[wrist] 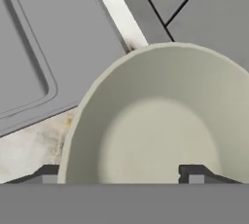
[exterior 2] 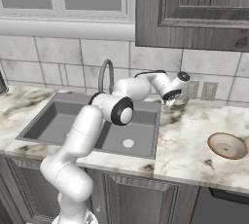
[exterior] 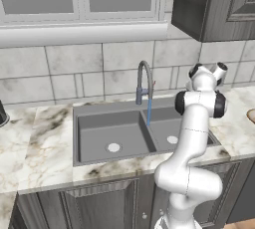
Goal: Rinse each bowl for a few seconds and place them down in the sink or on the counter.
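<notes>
At right-centre of the right base view, the end effector (exterior 2: pixel 171 102) is open around a bowl's rim, above the bench (exterior 2: pixel 189 135) just beside the sink (exterior 2: pixel 63 121), likely heading for the running faucet (exterior: pixel 144 81). Another bowl (exterior 2: pixel 227 145) waits at right.

The sink (exterior 2: pixel 63 121) sits in the bench (exterior 2: pixel 194 135) at the left and centre of the right base view, with the faucet (exterior 2: pixel 106 74) behind it. One bowl (exterior 2: pixel 227 145) rests on the bench at the right edge. Another bowl (exterior 2: pixel 178 99) sits at the pincer (exterior 2: pixel 174 102), above the bench just right of the sink, near the back wall.
</notes>
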